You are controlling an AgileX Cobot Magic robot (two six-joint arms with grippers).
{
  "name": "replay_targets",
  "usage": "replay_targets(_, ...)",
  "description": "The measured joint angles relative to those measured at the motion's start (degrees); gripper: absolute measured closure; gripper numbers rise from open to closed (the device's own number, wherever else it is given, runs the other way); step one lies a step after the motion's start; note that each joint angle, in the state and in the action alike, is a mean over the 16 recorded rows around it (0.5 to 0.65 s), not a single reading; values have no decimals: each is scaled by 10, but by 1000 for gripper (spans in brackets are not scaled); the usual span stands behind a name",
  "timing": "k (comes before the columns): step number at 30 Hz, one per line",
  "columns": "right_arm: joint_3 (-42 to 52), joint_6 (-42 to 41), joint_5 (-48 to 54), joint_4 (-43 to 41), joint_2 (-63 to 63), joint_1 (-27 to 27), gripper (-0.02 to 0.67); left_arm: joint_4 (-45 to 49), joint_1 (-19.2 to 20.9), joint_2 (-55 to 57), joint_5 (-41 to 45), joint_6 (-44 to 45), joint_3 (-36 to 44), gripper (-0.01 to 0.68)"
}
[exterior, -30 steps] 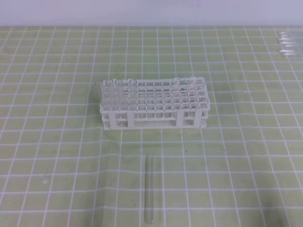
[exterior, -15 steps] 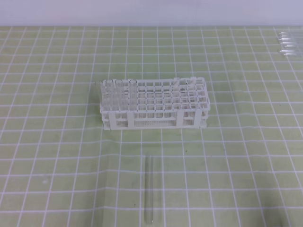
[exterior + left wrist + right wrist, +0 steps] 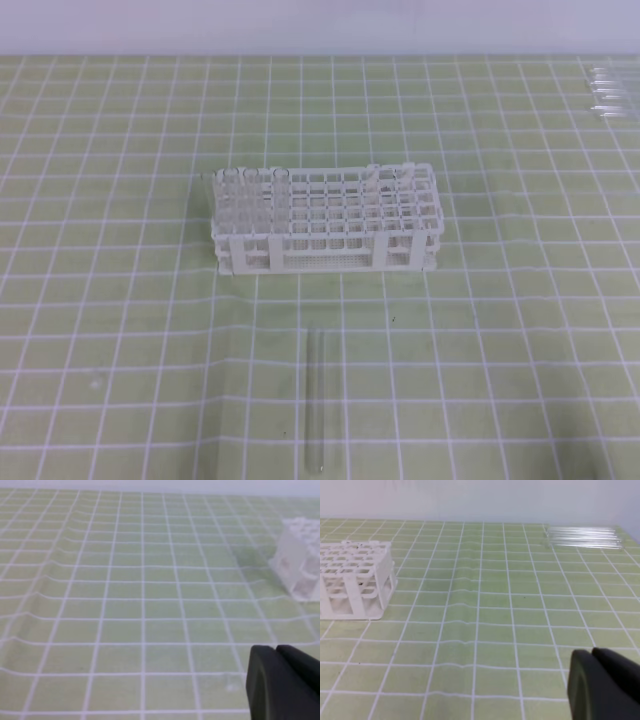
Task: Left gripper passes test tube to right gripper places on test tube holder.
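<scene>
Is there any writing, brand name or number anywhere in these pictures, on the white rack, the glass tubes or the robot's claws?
None can be read in any view.
Test tube holder: plain white, no marking visible.
Test tube and the bunch of tubes: clear glass, no print seen.
Left gripper and right gripper: plain black, only the tips show.
Green mat: white grid lines only.

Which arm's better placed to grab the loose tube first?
Hard to call. The test tube lies near the middle, in front of the test tube holder, in neither wrist view. Left gripper and right gripper both look shut. Left, only per the task.
</scene>
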Motion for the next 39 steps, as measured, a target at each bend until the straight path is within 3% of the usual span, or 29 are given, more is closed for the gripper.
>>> replay_targets(13,0,0,-67,132,0,0,665,-136,0,-2,-99,-44,2,675)
replay_targets(23,0,-1,-114,230,0,0,665,-168,-1,-9,-133,-55,3,675)
replay_targets(31,-49,-1,-81,229,32,0,665,-181,0,18,-97,-68,-49,675)
replay_targets(39,-192,-1,32,192,151,0,665,-185,0,160,30,-58,-187,675)
